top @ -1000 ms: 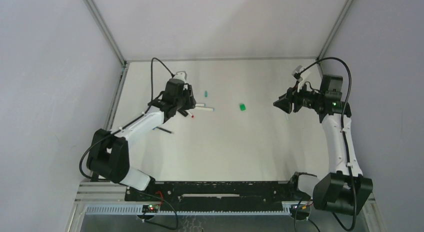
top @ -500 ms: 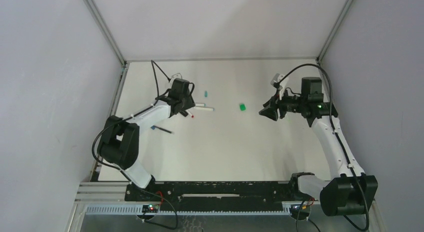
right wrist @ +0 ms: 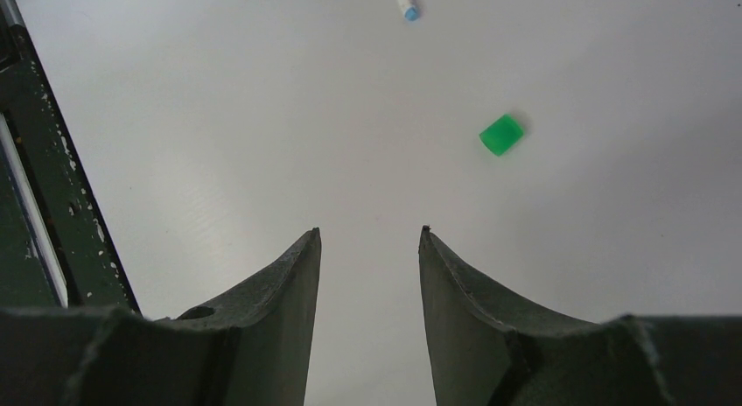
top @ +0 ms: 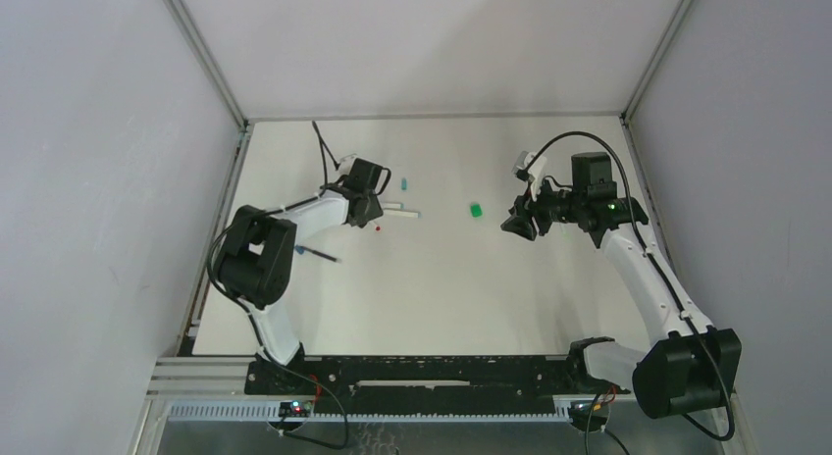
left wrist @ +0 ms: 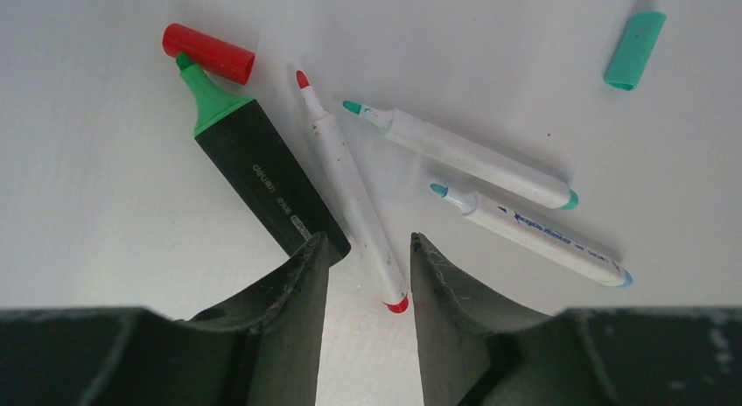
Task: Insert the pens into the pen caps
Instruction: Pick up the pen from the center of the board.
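In the left wrist view several pens lie fanned out. They are a thick black marker [left wrist: 262, 174] with a green tip, a white pen [left wrist: 350, 187] with a red tip, and two white pens [left wrist: 468, 152] [left wrist: 534, 235] with teal and blue tips. A red pen cap [left wrist: 208, 53] touches the marker's tip, and a teal cap [left wrist: 634, 50] lies apart. My left gripper [left wrist: 369, 248] [top: 365, 214] is open, with the red-tipped pen's rear end between its jaws. My right gripper [right wrist: 369, 235] [top: 517, 225] is open and empty, a short way from a chunky green cap [right wrist: 501, 135] [top: 476, 210].
A thin black pen [top: 319, 252] lies on the white table, left of the left gripper. The end of a white pen [right wrist: 405, 2] shows at the top of the right wrist view. Grey walls close in the table [top: 442, 288] at the left, right and back.
The left arm has swung in, carrying its gripper down over the pens. The right gripper has moved left toward the green cap. Nothing was picked up.
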